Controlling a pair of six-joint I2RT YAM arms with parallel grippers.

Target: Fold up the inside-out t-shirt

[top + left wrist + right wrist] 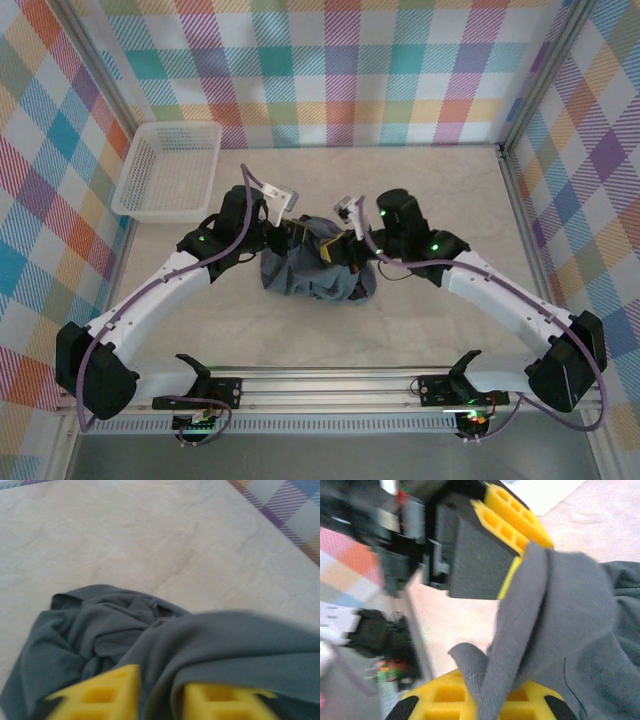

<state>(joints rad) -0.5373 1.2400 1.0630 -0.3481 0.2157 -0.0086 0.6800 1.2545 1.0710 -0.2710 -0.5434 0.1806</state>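
Your t-shirt (pixel 318 275) lies heaped at the table (pixel 450 200) centre, left gripper (pixel 292 230) at its back-left edge, right gripper (pixel 338 248) on top, basket (pixel 168 170) far back-left.

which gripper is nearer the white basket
The left gripper, at the dark grey t-shirt's edge on the side of the white lattice basket; the right gripper sits farther across the crumpled shirt.

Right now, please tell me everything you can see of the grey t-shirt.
The t-shirt is dark slate-grey, soft knit-looking fabric, crumpled in a heap near the middle of the pale table, not yet folded. The jaws of the right gripper are shut on a bunched strip; cloth lies between the yellow jaws of the left gripper.
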